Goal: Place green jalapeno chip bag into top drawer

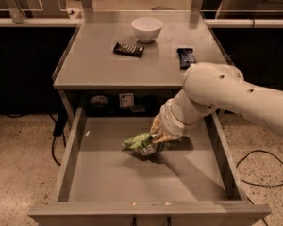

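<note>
The green jalapeno chip bag (140, 142) is crumpled, light green and glossy. It hangs low inside the open top drawer (132, 178), just above or touching its bare grey bottom, a little right of the middle towards the back. My gripper (156, 134) reaches down into the drawer from the right and is shut on the bag's middle. The thick white arm (217, 95) covers the drawer's back right corner.
On the grey table (94, 65) above the drawer stand a white bowl (146, 28), a small dark striped packet (129, 49) and a dark blue bar wrapper (185, 57). A black cable (269, 173) lies on the floor at the right.
</note>
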You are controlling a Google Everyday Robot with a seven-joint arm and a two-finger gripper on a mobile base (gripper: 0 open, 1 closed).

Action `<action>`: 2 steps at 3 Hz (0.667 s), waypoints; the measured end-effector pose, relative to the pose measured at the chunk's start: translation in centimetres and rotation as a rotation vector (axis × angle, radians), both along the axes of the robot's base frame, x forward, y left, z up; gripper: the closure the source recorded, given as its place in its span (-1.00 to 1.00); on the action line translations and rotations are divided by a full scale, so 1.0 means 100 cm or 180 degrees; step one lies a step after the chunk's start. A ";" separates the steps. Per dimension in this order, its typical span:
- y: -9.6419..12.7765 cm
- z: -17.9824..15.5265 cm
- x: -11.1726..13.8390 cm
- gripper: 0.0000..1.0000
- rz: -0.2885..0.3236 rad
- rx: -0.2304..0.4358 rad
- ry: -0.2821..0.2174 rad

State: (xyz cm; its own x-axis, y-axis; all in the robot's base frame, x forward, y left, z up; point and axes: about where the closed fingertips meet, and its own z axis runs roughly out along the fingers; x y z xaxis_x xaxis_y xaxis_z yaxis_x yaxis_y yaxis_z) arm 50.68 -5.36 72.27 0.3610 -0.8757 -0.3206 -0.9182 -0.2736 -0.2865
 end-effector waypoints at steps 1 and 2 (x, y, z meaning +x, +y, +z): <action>-0.002 -0.015 0.002 1.00 -0.0019 -0.0020 0.0028; -0.004 -0.025 0.002 1.00 -0.0029 -0.0029 0.0048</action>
